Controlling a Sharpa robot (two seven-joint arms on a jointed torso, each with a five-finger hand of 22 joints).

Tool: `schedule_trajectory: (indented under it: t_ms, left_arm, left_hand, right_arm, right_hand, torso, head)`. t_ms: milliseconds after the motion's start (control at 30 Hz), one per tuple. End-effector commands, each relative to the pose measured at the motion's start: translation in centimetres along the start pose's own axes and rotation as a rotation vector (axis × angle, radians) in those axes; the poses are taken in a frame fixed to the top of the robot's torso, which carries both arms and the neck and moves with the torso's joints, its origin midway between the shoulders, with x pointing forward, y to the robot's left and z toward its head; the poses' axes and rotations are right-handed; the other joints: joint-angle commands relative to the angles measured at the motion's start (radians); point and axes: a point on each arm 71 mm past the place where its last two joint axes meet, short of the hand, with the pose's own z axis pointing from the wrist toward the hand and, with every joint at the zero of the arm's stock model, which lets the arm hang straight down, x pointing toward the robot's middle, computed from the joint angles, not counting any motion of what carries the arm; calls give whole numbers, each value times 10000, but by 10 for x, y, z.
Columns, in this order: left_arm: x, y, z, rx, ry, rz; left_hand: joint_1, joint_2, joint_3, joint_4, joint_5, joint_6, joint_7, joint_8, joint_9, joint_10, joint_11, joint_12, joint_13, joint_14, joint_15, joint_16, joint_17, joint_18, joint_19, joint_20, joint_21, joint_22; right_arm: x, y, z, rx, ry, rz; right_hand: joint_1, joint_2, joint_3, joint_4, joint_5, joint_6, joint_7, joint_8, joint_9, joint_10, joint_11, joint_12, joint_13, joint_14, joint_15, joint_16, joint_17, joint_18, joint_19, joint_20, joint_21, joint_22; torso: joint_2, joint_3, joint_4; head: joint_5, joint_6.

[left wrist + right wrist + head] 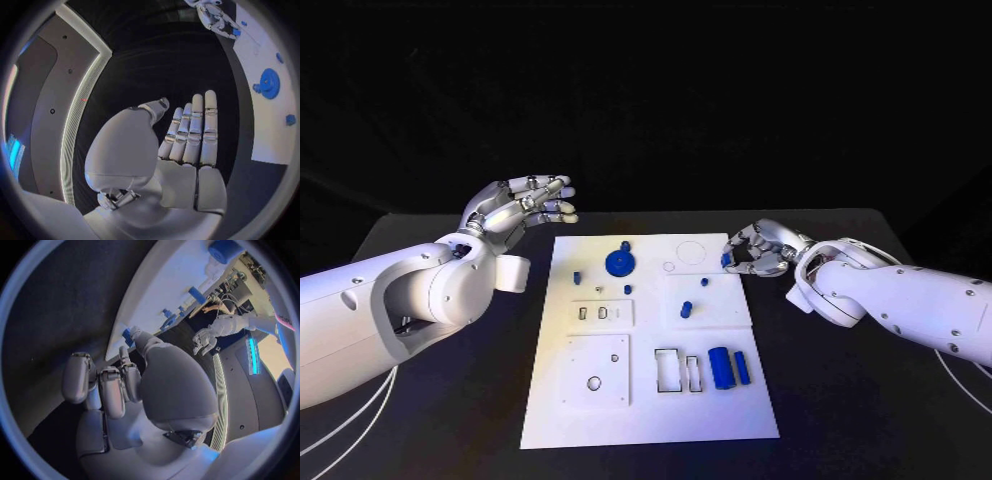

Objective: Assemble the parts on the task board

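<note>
The near edge of the white task board (646, 425) was seen closest to the camera, lying flat on the black desk (877, 400). Just beyond that edge, two blue cylindrical parts (728, 367) were laid side by side beside a pair of rectangular cut-outs (679, 370). Farther up the board, a blue disc (620, 263) was found near the far edge, with several smaller blue pegs (687, 309) scattered about the middle.

The right robot hand (762, 250) was held at the board's far right edge with its fingers curled inward; a small blue part (128, 336) appeared to be pinched at its fingertips, though how firmly it was gripped could not be made out. The left robot hand (524, 205) was raised off the board's far left corner, fingers spread, with nothing held in it.

The parts were judged to be light, rigid plastic pieces, smooth and therefore likely to slip or roll if nudged. The cylinders would best be taken across their middle, from opposite sides; the disc would probably be better lifted by its rim or raised centre. A light pinch was thought sufficient, since nothing looked fragile.
</note>
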Motion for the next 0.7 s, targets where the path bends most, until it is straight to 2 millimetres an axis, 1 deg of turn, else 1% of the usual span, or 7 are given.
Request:
schedule_trajectory:
  t_ms: [33,100,233,433,600,633,700]
  left_arm:
    - [3,-1,0,109,200,-96]
    - [2,-1,0,107,189,-91]
    - [2,-1,0,104,177,-85]
    - [2,-1,0,101,173,-83]
    - [2,-1,0,98,171,-82]
    - [2,-1,0,94,172,-82]
    - [2,-1,0,87,172,-83]
  left_hand:
    - [-83,-10,50,12,40,-65,344,-65,9,-17,44,-33,16,-42,6,12,9,162,-76,21,34,10]
    - [-83,-10,50,12,40,-65,344,-65,9,-17,44,-33,16,-42,6,12,9,162,-76,21,34,10]
    - [-86,-7,61,-1,39,-67,346,-65,12,-17,45,-34,16,-50,7,17,21,166,-91,24,49,17]
    - [-85,-5,65,-4,39,-71,348,-67,12,-20,46,-35,16,-51,7,19,23,166,-94,25,52,18]
    - [-85,-5,65,-4,39,-71,348,-67,12,-20,46,-35,16,-51,7,19,23,166,-94,25,52,18]
    - [-85,-5,65,-4,39,-71,348,-67,12,-20,46,-35,16,-51,7,19,23,166,-94,25,52,18]
    - [-85,-5,65,-4,39,-71,348,-67,12,-20,46,-35,16,-51,7,19,23,166,-94,25,52,18]
  right_arm:
    - [1,1,0,-31,26,-106]
    - [2,2,0,-44,32,-108]
    - [3,3,1,-62,43,-110]
    - [3,3,1,-62,51,-112]
    - [3,4,2,-75,26,-104]
    - [4,4,2,-82,24,-102]
    - [4,4,2,-94,22,-99]
  right_hand:
    - [16,120,76,0,-14,61,12,26,-2,64,29,37,1061,849,5,49,1844,34,83,12,41,9]
    - [14,121,85,-1,-14,70,10,29,-3,76,27,50,1075,854,3,55,1861,27,102,10,67,37]
    - [9,116,87,-2,-16,70,10,26,-6,92,27,67,1094,857,2,61,1876,23,113,9,82,53]
    - [-12,138,128,3,-15,102,5,32,-14,134,21,108,1140,871,-4,79,1927,12,144,3,119,95]
    - [-76,367,458,31,-8,372,-74,129,-34,223,-44,196,1238,892,-52,109,2003,-8,215,-35,200,200]
    - [-63,476,631,17,-2,526,-131,209,-21,247,-93,219,1265,896,-91,115,2019,-14,240,-64,230,239]
    - [-65,539,805,-13,-5,696,-196,310,4,276,-149,246,1299,904,-137,126,2049,-24,268,-104,266,286]
  torso:
    - [-5,-3,2]
    - [-4,-2,1]
    - [-9,-14,4]
    - [-8,-12,12]
    - [-8,-9,10]
    - [-5,-10,7]
    - [-2,-6,10]
  head:
    - [28,-33]
    - [24,-37]
    - [-12,-58]
    - [-18,-71]
    - [-15,-54]
    - [-18,-46]
    - [-20,-42]
